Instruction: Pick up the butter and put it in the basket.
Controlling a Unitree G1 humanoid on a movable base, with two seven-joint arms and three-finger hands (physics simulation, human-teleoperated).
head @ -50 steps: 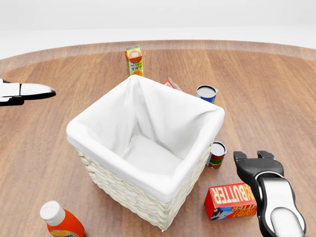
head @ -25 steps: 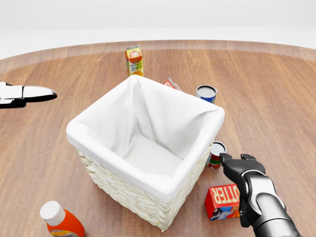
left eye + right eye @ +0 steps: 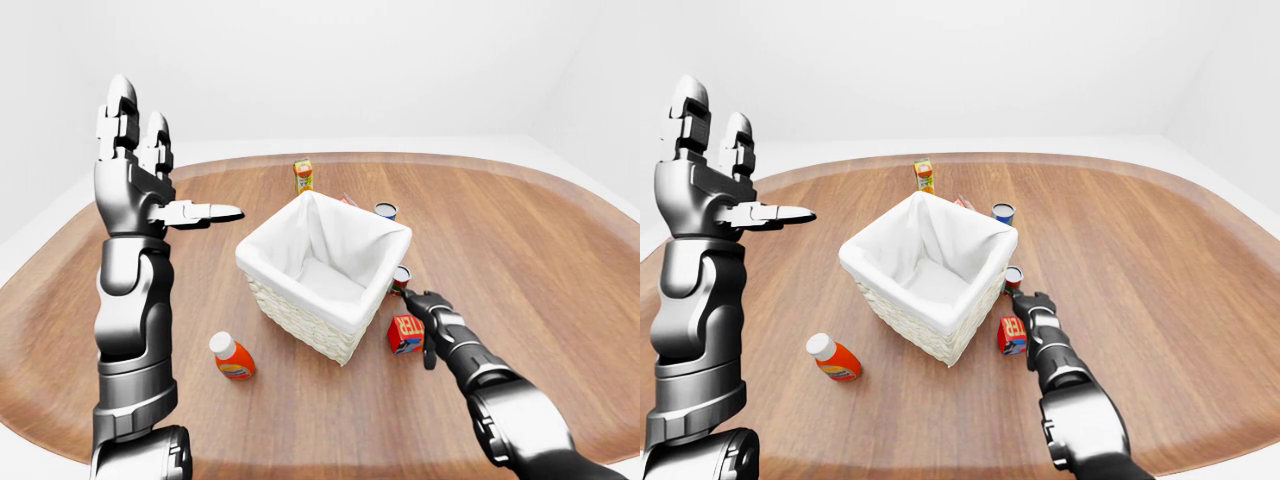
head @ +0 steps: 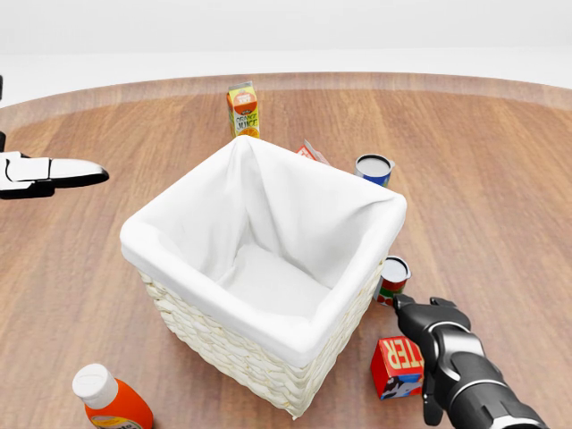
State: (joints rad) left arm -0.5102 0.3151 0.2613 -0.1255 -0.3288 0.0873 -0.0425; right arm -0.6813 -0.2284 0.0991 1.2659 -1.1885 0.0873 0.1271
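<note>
Wood-grain table [image 4: 500,161] all around, white walls beyond, and the wicker basket [image 4: 268,357] with its white cloth liner sits dead centre of the head view. Small change from a second ago: the right hand [image 4: 435,335] has crept a little further left, and now it lies right over the butter [image 4: 398,365], covering the right half of the box that was fully readable before. The camera has not shifted; basket and cans sit exactly where they were.

Right forearm comes up from the bottom edge, wrist angled toward the basket, dark fingers [image 4: 413,306] draped over the top of the box and one hanging down its right side. Contact, yes, but whether those fingers have actually closed round it I cannot tell. The left hand [image 3: 140,175] is raised high at the left of the left-eye view, fingers straight up, thumb jutting sideways, spread wide and empty.

Butter itself: a red carton with white lettering and a blue lower panel, resting on the table just beside the basket's lower-right corner. A small can [image 4: 392,279] stands just above it. An orange bottle [image 4: 107,402] lies at lower left, a juice carton [image 4: 242,109] upright at top.
</note>
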